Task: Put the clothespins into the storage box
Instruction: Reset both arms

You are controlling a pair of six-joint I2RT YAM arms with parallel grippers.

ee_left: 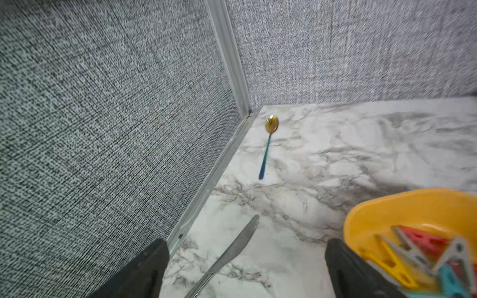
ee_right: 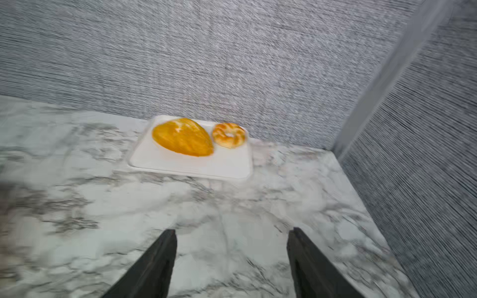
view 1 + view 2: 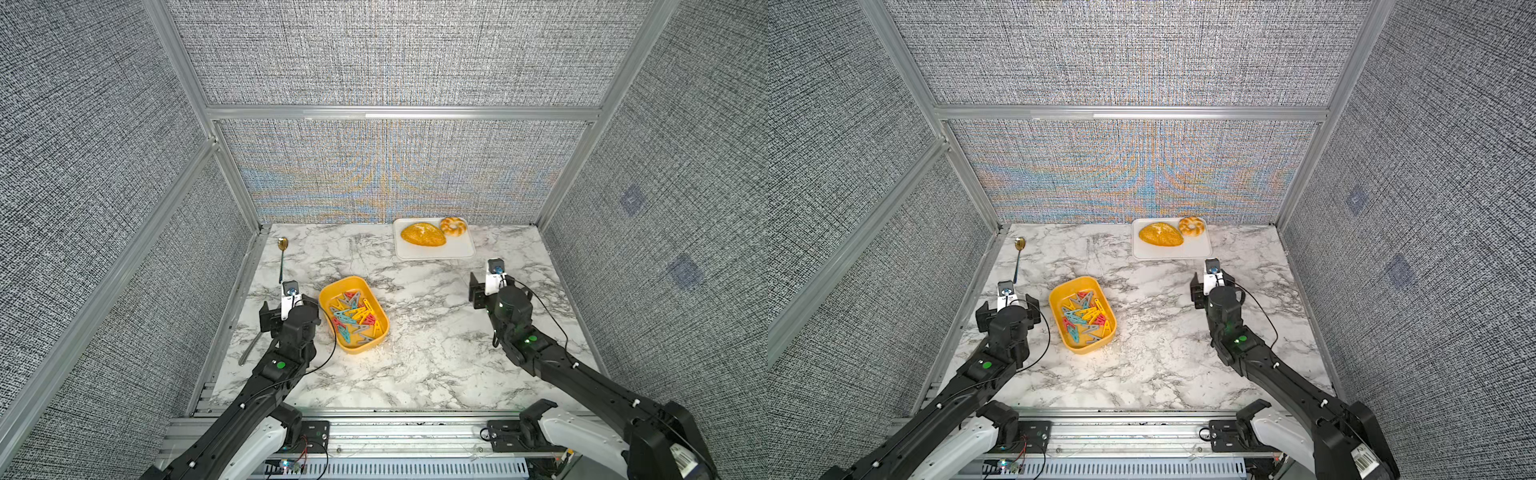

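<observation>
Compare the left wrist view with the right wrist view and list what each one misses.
Only the left wrist view: the spoon, the knife, and the storage box holding clothespins. Only the right wrist view: the white tray with a loaf and a ring bun. Both: the marble table, grey walls, and spread fingers gripping nothing: left fingers, right fingers.

My left pincer and right pincer were black; the table white with grey veins; the box yellow-orange; its pegs red, yellow, teal, grey.
</observation>
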